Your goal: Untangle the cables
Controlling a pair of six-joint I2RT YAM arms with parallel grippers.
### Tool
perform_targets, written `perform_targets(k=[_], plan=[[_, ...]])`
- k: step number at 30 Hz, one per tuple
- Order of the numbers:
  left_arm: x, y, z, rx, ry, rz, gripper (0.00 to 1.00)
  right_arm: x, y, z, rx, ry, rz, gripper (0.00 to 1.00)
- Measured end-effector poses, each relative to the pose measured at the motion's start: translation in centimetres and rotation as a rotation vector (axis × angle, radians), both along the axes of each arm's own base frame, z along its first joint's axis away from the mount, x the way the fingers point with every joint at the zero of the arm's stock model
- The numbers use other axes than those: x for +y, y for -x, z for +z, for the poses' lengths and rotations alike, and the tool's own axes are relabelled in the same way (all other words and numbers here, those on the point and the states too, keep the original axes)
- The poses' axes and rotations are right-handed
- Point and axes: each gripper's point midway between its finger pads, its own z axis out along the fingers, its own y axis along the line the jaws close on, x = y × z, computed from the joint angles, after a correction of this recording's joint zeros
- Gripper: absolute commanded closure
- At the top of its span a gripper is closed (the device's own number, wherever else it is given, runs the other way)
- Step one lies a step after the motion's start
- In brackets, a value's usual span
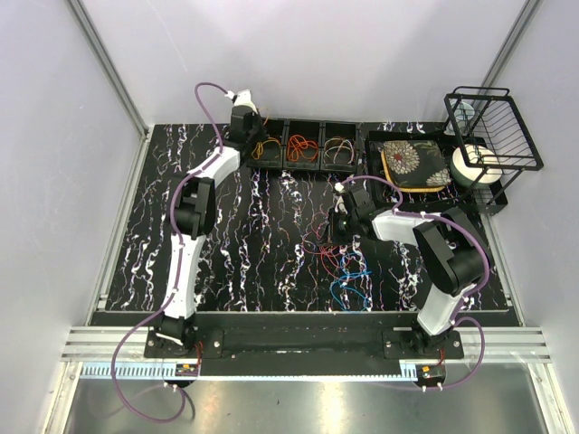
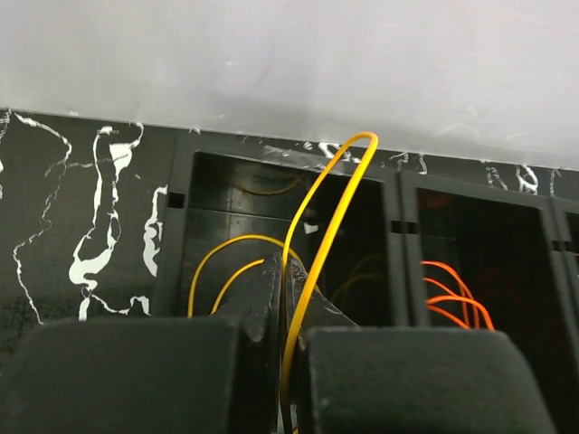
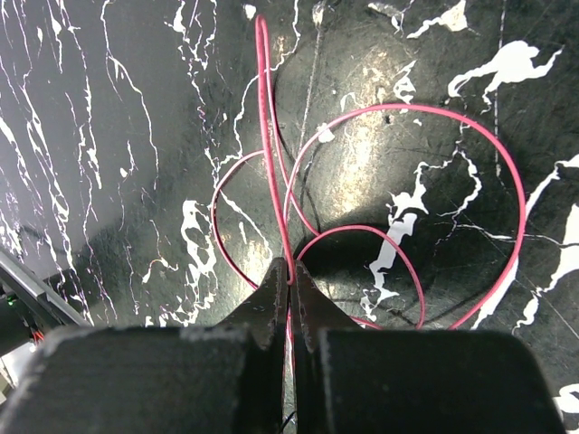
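Left hand pressed together, pinching yellow cable. Narrow loop rises from fingertips, long axis pointing away toward back wall, over leftmost bin compartment.

Right hand pinching red cable. Narrow loop points straight ahead; wider coils flat on surface, to one side.

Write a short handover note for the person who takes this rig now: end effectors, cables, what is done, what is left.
Left end effector: shut on a yellow cable, over the left bin.
Right end effector: shut on a red cable, its loops on the table.
Done: other yellow cables and orange cables lie in the bins.
Left: release the yellow one into its bin; untangle the red and blue pile on the table.
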Motion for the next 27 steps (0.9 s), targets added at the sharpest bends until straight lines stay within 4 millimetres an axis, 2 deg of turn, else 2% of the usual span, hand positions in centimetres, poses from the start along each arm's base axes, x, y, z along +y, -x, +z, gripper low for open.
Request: perform_targets(k=[6, 9, 13, 17, 20, 23, 27], plan=[[0.2, -1.1, -1.3, 0.02, 0.041, -0.003, 0.99, 0.1, 0.0, 0.0, 0.002, -0.007, 0.005, 1.0], [-0.1, -1.1, -1.6, 0.035, 0.058, -0.01, 0.91, 0.1, 0.0, 0.0, 0.003, -0.009, 0.006, 1.0], [-0.6, -0.9, -1.7, 0.048, 0.081, -0.028, 0.72, 0.2, 0.0, 0.0, 0.003, -0.01, 0.006, 1.0], [-1.1, -0.7, -1.8, 0.055, 0.097, -0.054, 0.58, 0.2, 0.0, 0.0, 0.004, -0.011, 0.007, 1.0], [-1.2, -0.3, -2.4, 0.067, 0.098, -0.061, 0.51, 0.2, 0.0, 0.0, 0.003, -0.011, 0.007, 1.0], [-1.3, -0.1, -2.9, 0.085, 0.096, -0.067, 0.49, 0.2, 0.0, 0.0, 0.004, -0.012, 0.007, 1.0], [-1.3, 0.2, -2.4, 0.087, 0.094, -0.07, 0.47, 0.2, 0.0, 0.0, 0.003, -0.012, 0.008, 1.0]])
